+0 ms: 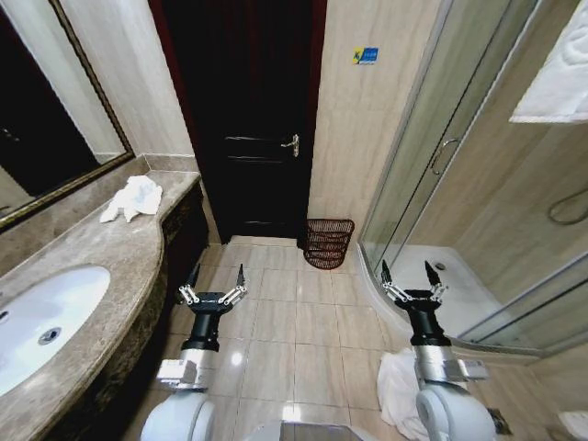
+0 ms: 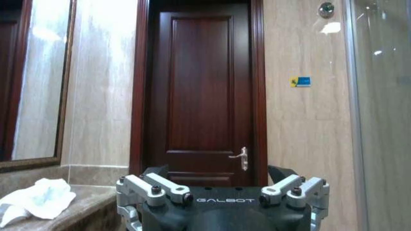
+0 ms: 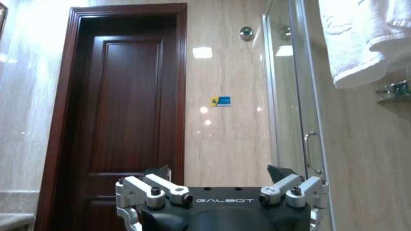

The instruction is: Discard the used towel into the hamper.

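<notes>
A crumpled white towel (image 1: 131, 197) lies on the marble counter (image 1: 110, 257) at the far left end, near the wall; the left wrist view shows the towel (image 2: 38, 199) too. The hamper (image 1: 328, 243), a dark reddish-brown slatted basket, stands on the tiled floor beside the dark door. My left gripper (image 1: 213, 280) is held about level over the floor beside the counter front, open and empty, well short of the towel. My right gripper (image 1: 411, 277) is roughly level by the shower's curved edge, open and empty, nearer to me than the hamper and to its right.
A white sink (image 1: 46, 317) is set into the counter nearer me. A glass shower enclosure (image 1: 459, 184) fills the right. A white towel (image 1: 560, 73) hangs high at right. Another white cloth (image 1: 397, 386) lies on the floor by my right arm's base. A mirror (image 1: 46, 119) hangs over the counter.
</notes>
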